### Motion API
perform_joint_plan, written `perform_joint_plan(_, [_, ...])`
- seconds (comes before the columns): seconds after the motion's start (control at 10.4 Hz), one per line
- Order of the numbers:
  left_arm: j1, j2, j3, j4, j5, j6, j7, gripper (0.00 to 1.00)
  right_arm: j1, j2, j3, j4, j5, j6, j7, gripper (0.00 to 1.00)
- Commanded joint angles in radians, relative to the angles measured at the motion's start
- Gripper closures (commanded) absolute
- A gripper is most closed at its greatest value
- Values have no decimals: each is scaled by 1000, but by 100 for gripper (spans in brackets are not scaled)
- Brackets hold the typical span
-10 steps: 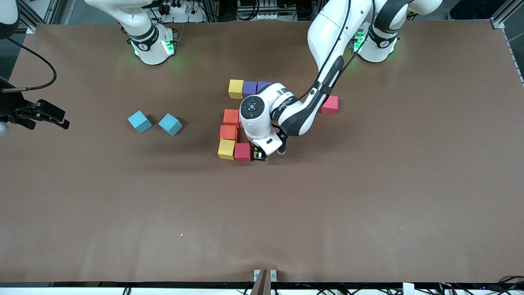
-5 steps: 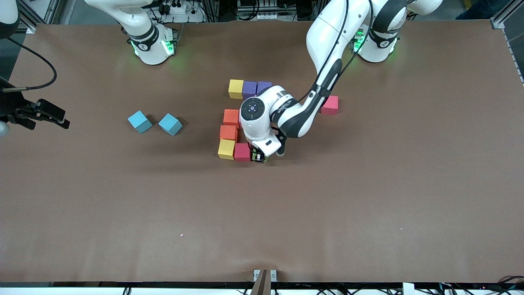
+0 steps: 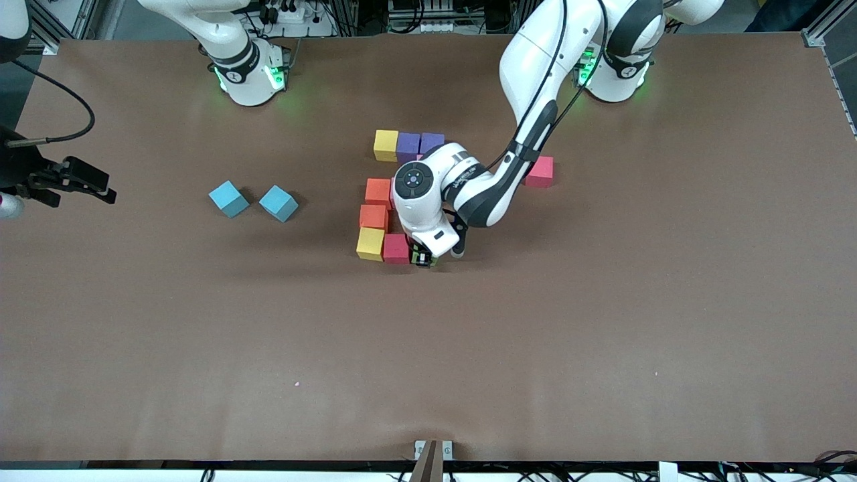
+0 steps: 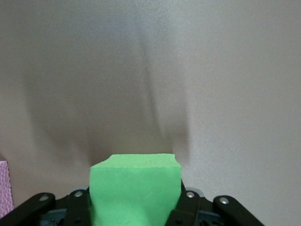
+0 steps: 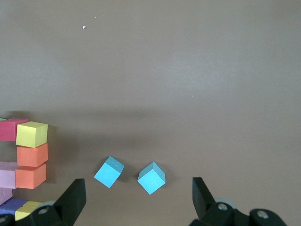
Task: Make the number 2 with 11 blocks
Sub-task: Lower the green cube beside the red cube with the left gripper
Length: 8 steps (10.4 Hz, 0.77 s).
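Placement of the green cube looks like the step in hand: the left gripper is clenched on it, low over the middle of the table, just beside the red cube that ends the partial row nearest the front camera. From the left wrist view the cube sits squarely between the fingers, with bare table past it and a sliver of a pink cube at the frame's edge.

The number 2 is partly built. Its farthest row reads yellow cube, purple cube, second purple cube. Nearer the camera, two orange cubes stack in a column toward the right arm's end, then a second yellow cube touches the red one. The left arm's wrist hides the middle of the figure, so I cannot tell how complete those rows are. One pink-red cube lies apart from the figure, toward the left arm's end. Two light blue cubes sit well apart from it, toward the right arm's end.

The right gripper waits with its fingers spread wide, near the table's edge at the right arm's end.

Next, by my reading, the green cube should be set down flush against the red one, level with the row, and let go without nudging its neighbours; then the stray pink-red cube would need fetching.
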Motion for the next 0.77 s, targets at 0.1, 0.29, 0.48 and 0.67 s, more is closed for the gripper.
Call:
perform_joint_plan(0.1, [-5,20,2,24,-14,2,-15,0,-2,1,3,12,-11,-19,-14,0])
perform_joint_plan(0.29, [-5,17,2,24,-14,2,-15,0,1,1,3,14,-11,-18,-14,0])
perform_joint_plan(0.48, [-3,3,2,22,-14,-7,-15,0,3,1,4,12,-9,-19,-8,0])
perform_joint_plan(0.67, [-3,-31,1,21,-12,-62,-11,0,6,1,6,14,-9,-18,-8,0])
